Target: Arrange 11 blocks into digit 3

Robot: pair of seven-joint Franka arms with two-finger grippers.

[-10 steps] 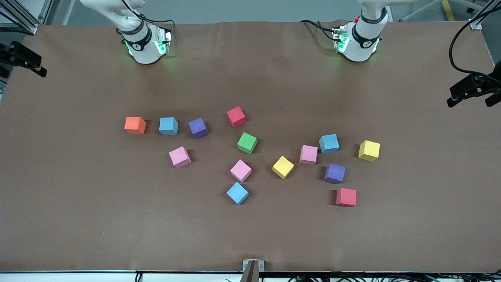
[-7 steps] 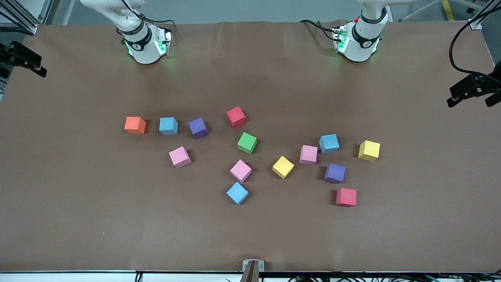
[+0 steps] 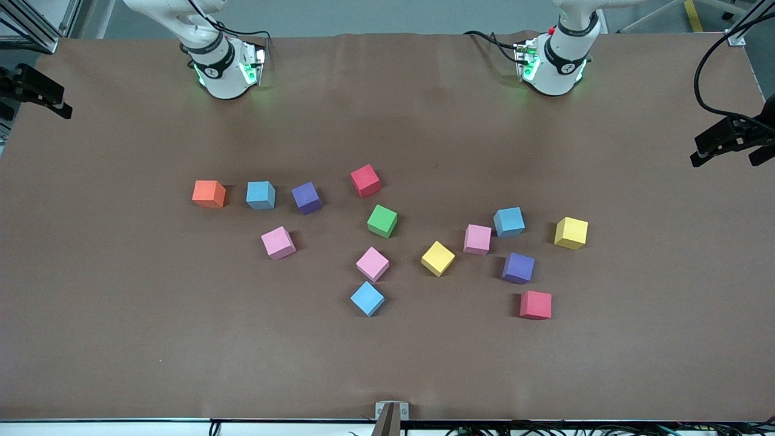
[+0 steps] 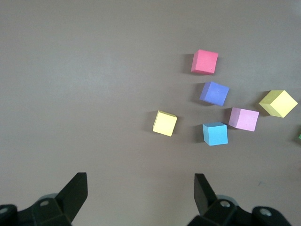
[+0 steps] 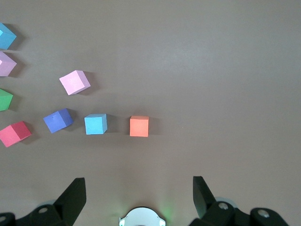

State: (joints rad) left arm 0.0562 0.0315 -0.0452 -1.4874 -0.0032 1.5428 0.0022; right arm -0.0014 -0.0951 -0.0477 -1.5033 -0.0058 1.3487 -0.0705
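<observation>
Nothing is built yet: your blocks lie loose and apart across the middle of the table [image 3: 121, 339], from the orange cube [image 3: 209, 194] at the right arm's end to a yellow block [image 3: 571, 232] at the left arm's end. Both arms wait high above their bases; the left gripper [image 4: 141, 197] and the right gripper [image 5: 138, 195] each hang with fingers spread wide and nothing between them. Start by choosing bare cloth nearer the front camera for the figure, so placed cubes don't crowd the loose ones. Take isolated pieces first, such as the red block [image 3: 536, 304] or the pink block [image 3: 278, 243]. Many cubes sit rotated, so turn the wrist to meet flat faces, not corners. The pink block [image 3: 478, 238] and light blue block [image 3: 509, 221] sit just beside each other; leave those until neighbours clear.
</observation>
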